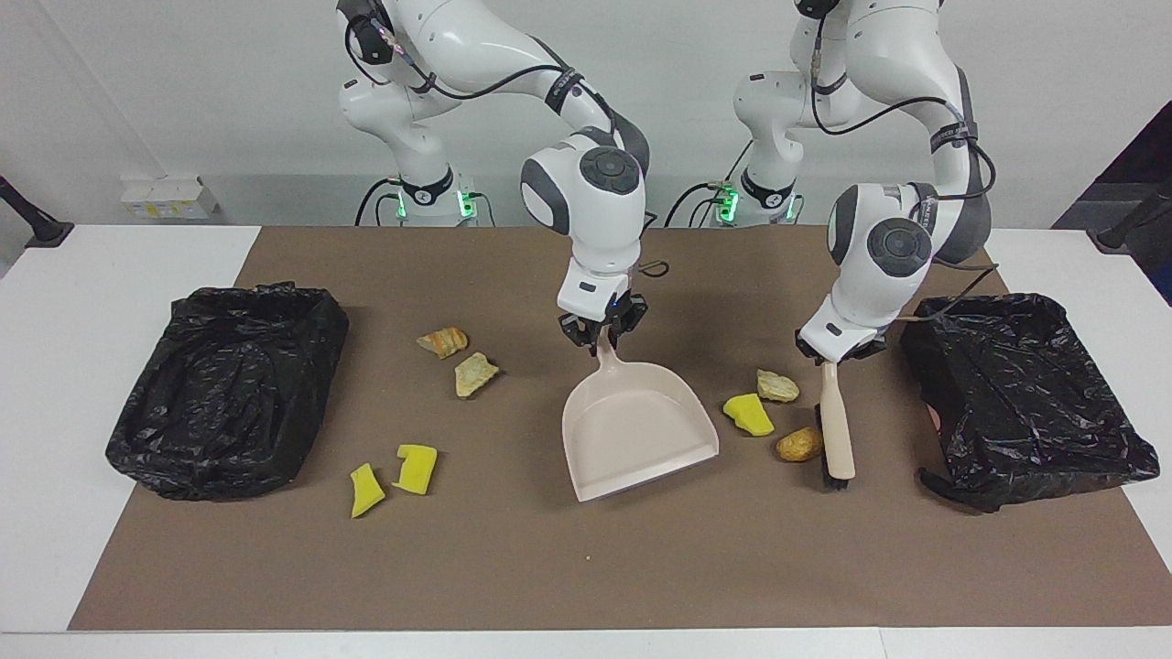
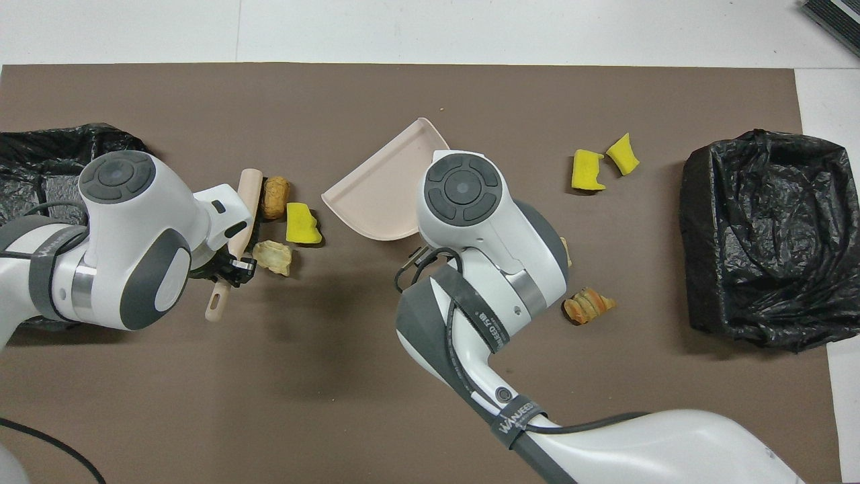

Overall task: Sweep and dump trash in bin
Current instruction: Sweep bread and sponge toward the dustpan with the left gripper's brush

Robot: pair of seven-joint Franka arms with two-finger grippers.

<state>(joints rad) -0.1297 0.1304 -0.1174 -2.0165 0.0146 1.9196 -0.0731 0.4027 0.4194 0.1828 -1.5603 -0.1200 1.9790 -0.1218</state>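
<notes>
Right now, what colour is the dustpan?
The dustpan is pale pink, clearest in the facing view.

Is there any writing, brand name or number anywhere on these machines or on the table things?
"WANEEB", or close to it; the letters are hard to make out: white print on the grey strap around the right arm.
The same kind of print on the strap higher up that arm: too blurred to read.
Print on the left arm's strap: unreadable.
Dustpan, brush, bins: no text visible.

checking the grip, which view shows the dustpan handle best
The facing view: the dustpan handle runs up into the right gripper, shut on it, with the pan tilted open beneath. In the overhead view, the right arm hides the handle; only part of the pan shows.
</notes>
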